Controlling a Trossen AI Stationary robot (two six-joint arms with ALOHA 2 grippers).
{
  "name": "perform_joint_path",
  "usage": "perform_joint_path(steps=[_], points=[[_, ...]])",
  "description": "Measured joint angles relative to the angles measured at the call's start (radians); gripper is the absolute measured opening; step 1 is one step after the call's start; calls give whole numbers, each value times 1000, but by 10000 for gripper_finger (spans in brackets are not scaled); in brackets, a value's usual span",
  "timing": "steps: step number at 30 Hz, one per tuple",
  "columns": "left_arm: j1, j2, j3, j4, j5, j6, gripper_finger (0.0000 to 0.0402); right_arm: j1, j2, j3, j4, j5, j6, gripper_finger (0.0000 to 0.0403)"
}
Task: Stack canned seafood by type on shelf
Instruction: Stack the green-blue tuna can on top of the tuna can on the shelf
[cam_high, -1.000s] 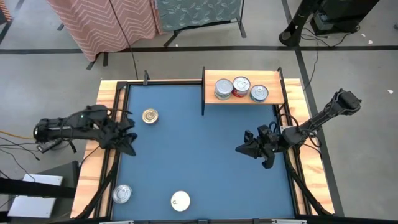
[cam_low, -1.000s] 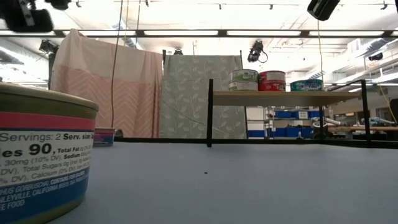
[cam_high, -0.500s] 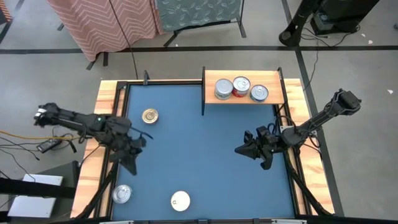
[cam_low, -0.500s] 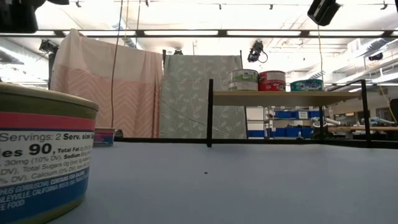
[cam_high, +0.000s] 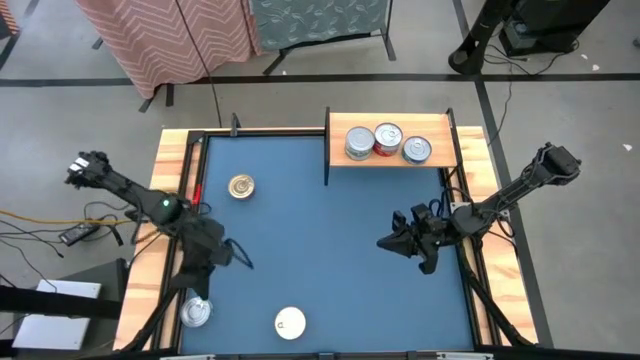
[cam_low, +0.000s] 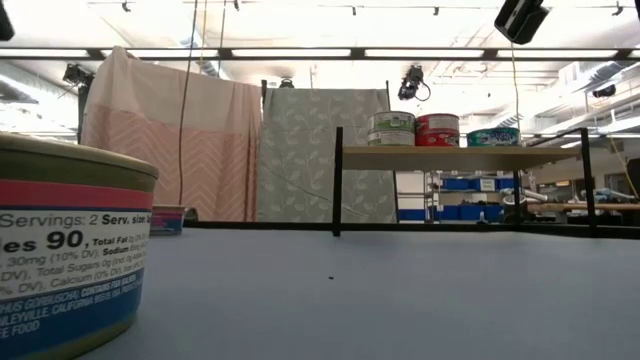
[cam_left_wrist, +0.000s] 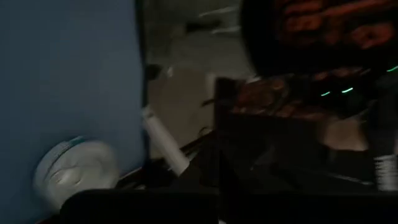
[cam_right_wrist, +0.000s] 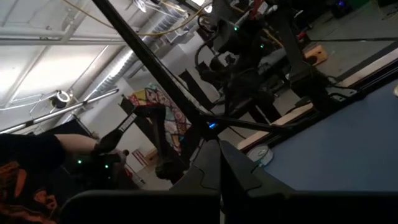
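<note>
The left gripper (cam_high: 238, 257) is seen over the blue table (cam_high: 320, 230) with its fingers pressed together and nothing held, and a silver-lidded tin (cam_high: 196, 312) lies close below and beside it at the table's near corner, probably the next one wanted. A white-lidded tin (cam_high: 290, 322) sits a little farther along the near edge, and a gold-lidded tin (cam_high: 240, 186) waits on the far side of that gripper. The right gripper (cam_high: 386, 241) is parked with fingers together and empty, well short of the shelf (cam_high: 440, 150). Three tins (cam_high: 387, 141) are already lined up on the shelf, presumably sorted there, so three on the table are judged still to be placed.
</note>
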Motion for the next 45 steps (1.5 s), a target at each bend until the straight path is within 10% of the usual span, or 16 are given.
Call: perform_joint_path(steps=[20, 45], points=[[-362, 366, 54, 34, -157, 46, 0, 1, 0, 0, 6, -54, 9, 4], [-452, 565, 54, -34, -335, 200, 0, 74, -1, 1, 38, 10, 10, 4]])
